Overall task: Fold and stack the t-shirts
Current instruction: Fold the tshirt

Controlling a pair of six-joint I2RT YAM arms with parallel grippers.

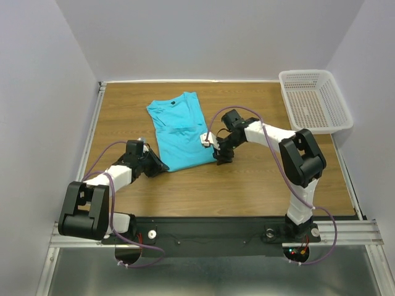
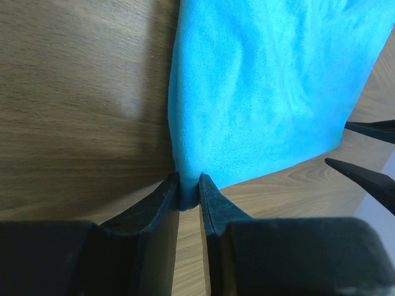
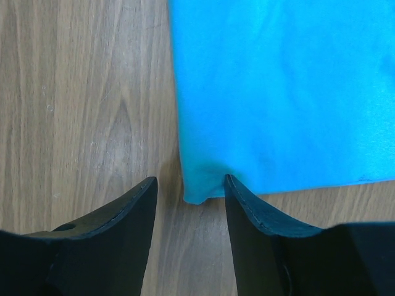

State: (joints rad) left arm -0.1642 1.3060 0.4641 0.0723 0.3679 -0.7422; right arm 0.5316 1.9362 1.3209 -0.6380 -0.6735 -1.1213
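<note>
The turquoise t-shirt (image 1: 181, 131) lies on the wooden table, spread out flat, collar at the far end. My left gripper (image 1: 162, 168) is shut on the shirt's near left hem corner; in the left wrist view the cloth (image 2: 265, 86) is pinched between the fingertips (image 2: 203, 185). My right gripper (image 1: 219, 158) is open at the near right hem corner. In the right wrist view that corner (image 3: 199, 192) lies between the spread fingers (image 3: 244, 197), flat on the table. The right fingertips also show at the edge of the left wrist view (image 2: 370, 176).
A white plastic mesh basket (image 1: 315, 102) stands at the far right corner of the table (image 1: 247, 185). White walls enclose the table on the left, back and right. A metal rail runs along the near edge.
</note>
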